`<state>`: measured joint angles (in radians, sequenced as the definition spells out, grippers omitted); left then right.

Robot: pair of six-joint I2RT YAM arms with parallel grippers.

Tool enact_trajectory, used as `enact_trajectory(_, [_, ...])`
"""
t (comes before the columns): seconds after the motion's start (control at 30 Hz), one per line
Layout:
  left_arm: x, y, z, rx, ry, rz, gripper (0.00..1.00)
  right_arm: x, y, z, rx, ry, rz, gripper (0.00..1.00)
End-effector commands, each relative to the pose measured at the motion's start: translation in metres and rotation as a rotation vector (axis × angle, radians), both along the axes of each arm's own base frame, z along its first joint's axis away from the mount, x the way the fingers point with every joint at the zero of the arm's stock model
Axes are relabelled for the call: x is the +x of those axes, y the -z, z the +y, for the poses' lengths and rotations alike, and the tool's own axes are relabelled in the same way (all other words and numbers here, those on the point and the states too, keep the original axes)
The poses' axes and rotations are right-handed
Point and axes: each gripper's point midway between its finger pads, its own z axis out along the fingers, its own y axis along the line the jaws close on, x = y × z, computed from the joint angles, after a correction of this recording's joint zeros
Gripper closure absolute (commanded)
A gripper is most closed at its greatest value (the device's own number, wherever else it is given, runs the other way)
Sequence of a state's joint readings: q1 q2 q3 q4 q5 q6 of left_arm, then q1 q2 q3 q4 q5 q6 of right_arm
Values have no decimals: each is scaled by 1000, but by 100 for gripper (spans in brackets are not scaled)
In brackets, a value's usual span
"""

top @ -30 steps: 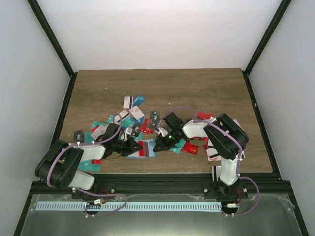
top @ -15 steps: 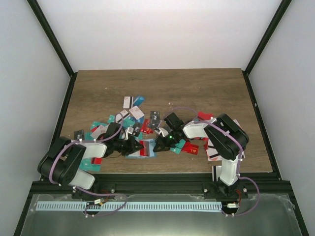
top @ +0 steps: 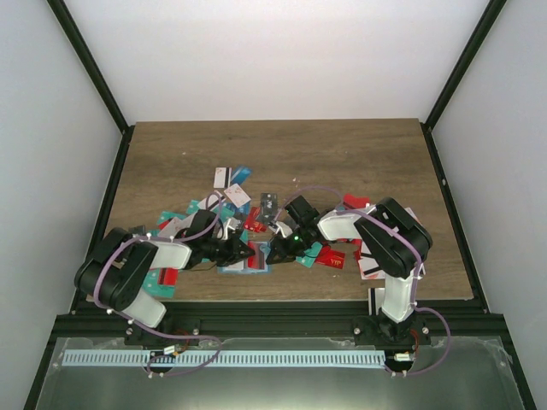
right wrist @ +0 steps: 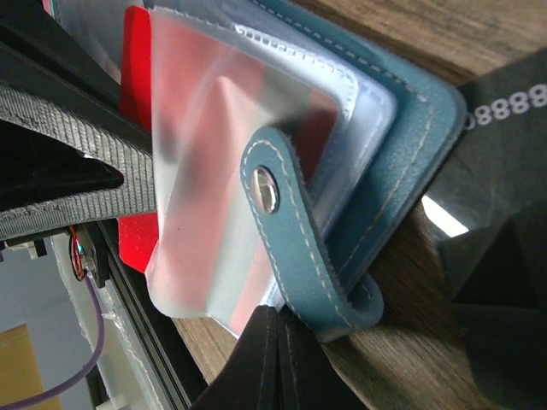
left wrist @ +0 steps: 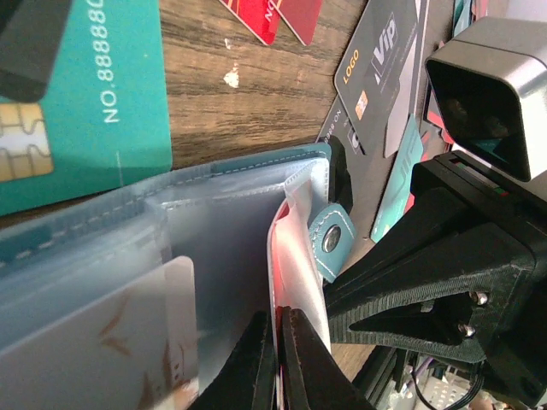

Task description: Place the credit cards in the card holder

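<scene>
I see my left gripper (left wrist: 279, 342) pinched tight on a red card (right wrist: 135, 73), right gripper (right wrist: 278, 350) clamped on the card holder (right wrist: 402, 154).

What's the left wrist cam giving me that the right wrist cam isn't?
Left wrist only: a teal chip card and loose red cards beyond the card holder. Right wrist only: the sleeved red card, face-on through clear plastic. Both: the card holder, its snap tab, and a shut gripper: left gripper on the sleeved red card, right gripper on the holder.
</scene>
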<state>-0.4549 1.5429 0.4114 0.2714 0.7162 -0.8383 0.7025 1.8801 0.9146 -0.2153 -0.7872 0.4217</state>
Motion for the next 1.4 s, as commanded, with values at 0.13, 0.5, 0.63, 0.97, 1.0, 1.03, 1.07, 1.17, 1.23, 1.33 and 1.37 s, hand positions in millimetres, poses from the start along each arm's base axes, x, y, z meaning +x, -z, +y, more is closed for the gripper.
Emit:
enact_trajectory(0.13, [-4, 13, -6, 40, 10, 28, 96, -24, 58, -40, -253, 11, 66, 99])
enact_trajectory(0.5, [-10, 11, -6, 59, 36, 36, 90, -22, 57, -40, -257, 11, 54, 99])
enact_trajectory(0.63, [-8, -3, -4, 79, 43, 8, 83, -20, 55, -39, -255, 13, 44, 99])
enact_trajectory(0.97, [-21, -11, 5, 127, 76, 13, 68, -14, 49, -34, -234, 14, 25, 95])
enact_trajectory(1.0, [-21, -12, 5, 130, 75, 14, 66, -14, 49, -34, -231, 14, 24, 95])
enact_trajectory(1.03, [-22, -12, 6, 134, 76, 16, 65, -14, 48, -33, -228, 13, 22, 94])
enact_trajectory(1.07, [-22, -13, 7, 137, 74, 14, 64, -13, 47, -33, -225, 13, 21, 94])
enact_trajectory(1.17, [-22, -15, 10, 160, 67, 16, 61, -12, 45, -32, -218, 11, 13, 93])
enact_trajectory(1.23, [-21, -16, 14, 191, 61, 12, 58, -12, 43, -31, -212, 7, 8, 92])
enact_trajectory(1.33, [-18, -20, 15, 204, 56, 6, 55, -10, 40, -29, -203, 4, -1, 90])
enact_trajectory(1.37, [-18, -21, 14, 201, 57, 4, 54, -9, 38, -29, -199, 2, -5, 89])
